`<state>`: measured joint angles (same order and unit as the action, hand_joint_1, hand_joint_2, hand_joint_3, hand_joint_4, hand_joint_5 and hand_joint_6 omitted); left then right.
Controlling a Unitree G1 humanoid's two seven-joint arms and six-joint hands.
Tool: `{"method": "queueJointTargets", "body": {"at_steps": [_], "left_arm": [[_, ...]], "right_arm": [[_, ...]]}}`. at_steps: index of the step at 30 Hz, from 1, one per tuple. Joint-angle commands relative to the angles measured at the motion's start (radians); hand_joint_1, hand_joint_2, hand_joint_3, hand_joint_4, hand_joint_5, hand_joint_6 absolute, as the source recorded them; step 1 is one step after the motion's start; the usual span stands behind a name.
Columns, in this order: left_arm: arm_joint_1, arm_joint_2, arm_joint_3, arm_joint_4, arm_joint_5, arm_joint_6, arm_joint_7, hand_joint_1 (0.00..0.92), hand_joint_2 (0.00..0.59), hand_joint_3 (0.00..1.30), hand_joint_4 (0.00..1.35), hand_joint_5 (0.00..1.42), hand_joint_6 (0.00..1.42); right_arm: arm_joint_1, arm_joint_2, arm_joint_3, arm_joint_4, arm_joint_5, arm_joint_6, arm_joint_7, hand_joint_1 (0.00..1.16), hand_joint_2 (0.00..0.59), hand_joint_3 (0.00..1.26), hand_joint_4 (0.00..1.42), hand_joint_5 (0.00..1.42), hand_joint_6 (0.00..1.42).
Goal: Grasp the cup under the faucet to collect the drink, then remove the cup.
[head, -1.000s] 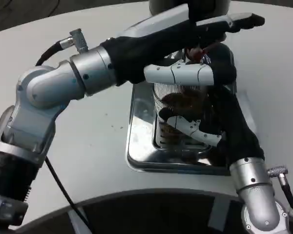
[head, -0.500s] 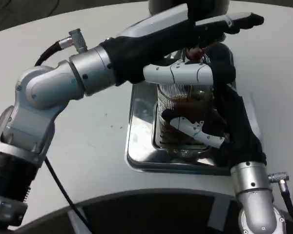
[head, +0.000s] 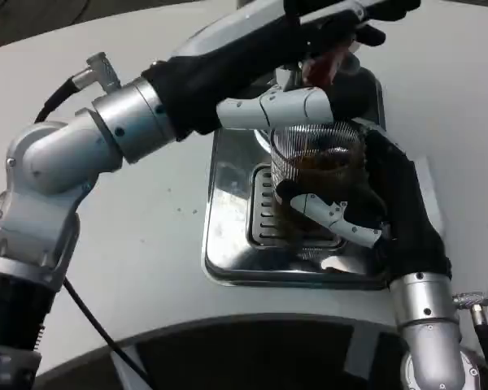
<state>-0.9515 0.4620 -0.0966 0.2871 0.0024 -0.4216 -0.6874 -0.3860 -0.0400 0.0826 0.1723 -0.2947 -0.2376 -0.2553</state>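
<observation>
The right hand [head: 366, 203] wraps its fingers around the ribbed clear cup [head: 317, 166], which holds brown drink and sits above the grated steel drip tray [head: 228, 252]. The left hand [head: 325, 36] reaches over the cup at the red faucet lever [head: 321, 69]; its grip cannot be made out

Drip tray [head: 228, 244] sits on table [head: 146, 211], center-right. Cup [head: 317, 166] over the tray's grate [head: 264, 219], w/ drink [head: 321, 161] inside. Right hand [head: 354, 207] wraps cup from right & front. Left hand [head: 309, 49] reaches across from left, above & behind cup, at the faucet lever [head: 324, 67].
</observation>
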Motion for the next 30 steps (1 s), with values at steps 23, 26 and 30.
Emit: {"method": "queueJointTargets", "body": {"at_steps": [23,26,30], "left_arm": [[0.058,0.008,0.095,-0.209,-0.096,0.04,0.015,0.0,0.098,0.17,0.17,0.23,0.23],[0.077,0.011,0.104,-0.244,-0.104,0.057,0.018,0.0,0.098,0.18,0.18,0.24,0.24],[0.108,0.017,0.12,-0.286,-0.11,0.081,0.024,0.0,0.097,0.19,0.19,0.25,0.24]], "right_arm": [[0.061,0.016,0.005,-0.106,-0.011,0.019,-0.001,0.96,0.196,0.59,0.65,0.77,0.59],[0.067,0.016,0.003,-0.115,-0.013,0.019,-0.005,0.97,0.198,0.6,0.66,0.77,0.59],[0.076,0.018,0.001,-0.127,-0.017,0.016,-0.01,0.98,0.19,0.62,0.68,0.81,0.63]]}}
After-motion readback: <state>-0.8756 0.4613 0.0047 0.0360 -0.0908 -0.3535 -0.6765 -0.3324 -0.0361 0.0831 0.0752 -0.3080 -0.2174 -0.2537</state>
